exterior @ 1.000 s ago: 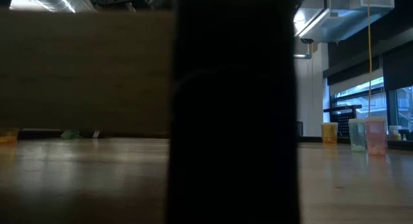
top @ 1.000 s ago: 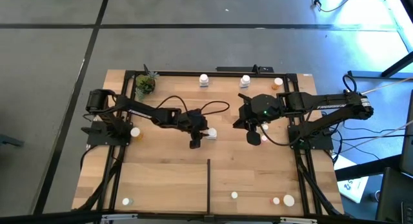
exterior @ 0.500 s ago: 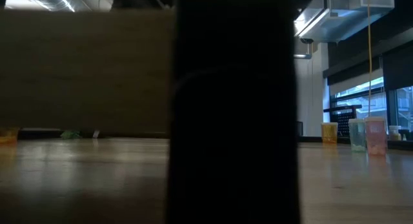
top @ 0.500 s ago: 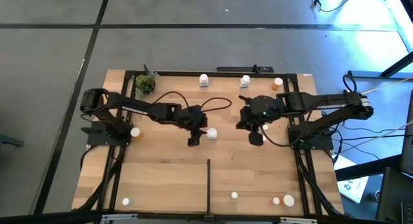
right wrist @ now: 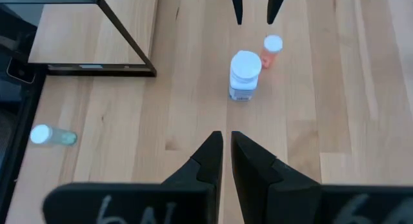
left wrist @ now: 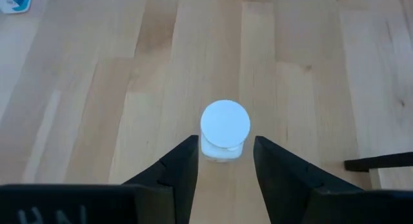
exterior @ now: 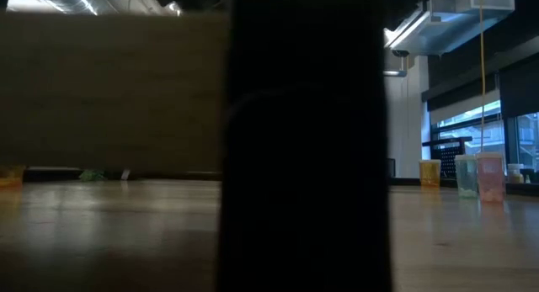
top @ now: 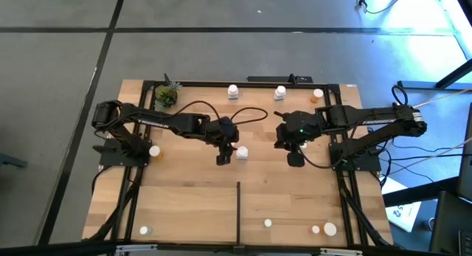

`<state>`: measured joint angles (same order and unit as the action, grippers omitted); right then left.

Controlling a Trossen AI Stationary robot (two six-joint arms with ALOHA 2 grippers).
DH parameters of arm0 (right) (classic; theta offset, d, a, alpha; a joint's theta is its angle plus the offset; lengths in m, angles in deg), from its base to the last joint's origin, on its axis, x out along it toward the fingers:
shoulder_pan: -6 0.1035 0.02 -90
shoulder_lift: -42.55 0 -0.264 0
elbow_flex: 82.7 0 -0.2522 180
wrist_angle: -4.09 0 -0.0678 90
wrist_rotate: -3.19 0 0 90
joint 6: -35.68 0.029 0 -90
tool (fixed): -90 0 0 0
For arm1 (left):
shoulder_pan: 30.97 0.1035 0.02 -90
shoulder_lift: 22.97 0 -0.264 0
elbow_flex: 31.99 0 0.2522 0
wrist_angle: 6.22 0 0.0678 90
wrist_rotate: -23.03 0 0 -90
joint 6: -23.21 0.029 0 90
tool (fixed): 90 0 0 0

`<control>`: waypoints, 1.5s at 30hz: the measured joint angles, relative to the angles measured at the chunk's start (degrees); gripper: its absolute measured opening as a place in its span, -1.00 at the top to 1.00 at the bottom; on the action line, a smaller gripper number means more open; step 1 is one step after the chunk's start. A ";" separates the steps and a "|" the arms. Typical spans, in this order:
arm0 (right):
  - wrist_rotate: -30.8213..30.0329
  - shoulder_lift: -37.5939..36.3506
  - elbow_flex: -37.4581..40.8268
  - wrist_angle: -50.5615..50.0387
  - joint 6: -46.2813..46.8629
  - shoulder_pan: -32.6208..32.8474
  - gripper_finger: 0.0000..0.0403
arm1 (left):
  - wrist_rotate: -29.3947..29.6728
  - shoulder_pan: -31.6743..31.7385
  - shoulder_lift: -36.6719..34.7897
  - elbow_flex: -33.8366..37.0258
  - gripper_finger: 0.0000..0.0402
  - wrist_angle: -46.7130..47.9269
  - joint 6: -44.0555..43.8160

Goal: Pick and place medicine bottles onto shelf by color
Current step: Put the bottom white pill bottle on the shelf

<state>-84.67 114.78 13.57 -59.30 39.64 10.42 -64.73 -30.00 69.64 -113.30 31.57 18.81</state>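
Observation:
A white bottle (top: 241,153) with a white cap stands upright on its base on the light-wood shelf (top: 184,197), near its middle. My left gripper (top: 228,154) is open and hovers just left of and above it. In the left wrist view the bottle (left wrist: 224,127) shows between the fingertips of my left gripper (left wrist: 224,161), with a gap on each side. My right gripper (top: 295,157) is shut and empty, to the right of the bottle. In the right wrist view the right gripper (right wrist: 226,146) faces the white bottle (right wrist: 245,75), with an orange bottle (right wrist: 272,51) beyond it.
Two bottles (top: 233,90) (top: 280,91) and an orange-tinted one (top: 318,95) stand at the far edge, near a small plant (top: 166,97). More bottles (top: 268,223) (top: 323,229) (top: 144,230) lie near the front. A thin black divider (top: 237,212) runs from the front edge. A pale green bottle (right wrist: 51,135) stands upright. A dark post (exterior: 303,140) blocks the low view.
My left gripper has risen higher above the white bottle, which has stayed in place. My right gripper has shifted slightly toward the right edge.

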 joint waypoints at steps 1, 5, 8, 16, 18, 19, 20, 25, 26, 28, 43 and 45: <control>0.00 0.00 0.00 0.00 0.32 0.00 0.82 | 0.00 0.01 0.00 0.00 0.30 -0.03 0.01; 0.00 0.00 0.00 0.13 0.09 -0.01 0.82 | -0.02 0.15 0.00 0.00 0.30 -0.28 0.01; 0.00 0.00 0.00 0.15 0.23 -0.01 0.82 | 0.04 0.30 0.01 -0.12 0.30 -0.44 -0.05; 0.00 0.00 0.00 0.49 0.24 0.00 0.82 | -0.04 0.11 1.20 -2.77 0.30 2.92 -2.27; 0.00 0.00 0.00 0.61 0.17 0.00 0.82 | -0.24 0.17 1.17 -3.10 0.29 1.89 -3.00; 0.00 0.02 0.00 0.59 0.12 0.00 0.82 | -0.25 0.21 1.10 -3.19 0.29 1.43 -2.99; 0.00 0.02 0.00 0.66 0.14 0.00 0.82 | -0.26 0.20 1.05 -3.18 0.27 1.43 -2.98; -0.02 0.02 0.00 1.04 0.12 0.00 0.82 | -0.41 -0.02 1.07 -3.13 0.11 0.05 0.28; -0.02 0.02 0.00 1.01 0.10 0.00 0.82 | -0.48 -0.02 1.07 -3.13 0.06 0.29 0.70; -0.02 0.02 0.00 1.05 0.10 0.00 0.82 | -0.39 0.02 1.07 -3.13 -0.05 0.39 0.91; -0.01 0.07 0.00 2.36 0.07 0.00 0.82 | -0.26 0.57 7.38 -2.95 -0.45 -3.11 3.36; -0.02 0.04 0.00 2.50 0.07 0.00 0.82 | -0.41 0.52 7.51 -2.89 -0.45 -2.34 3.44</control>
<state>-84.70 114.82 13.57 -56.80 39.71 10.42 -65.14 -29.47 77.15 -116.19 29.23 22.26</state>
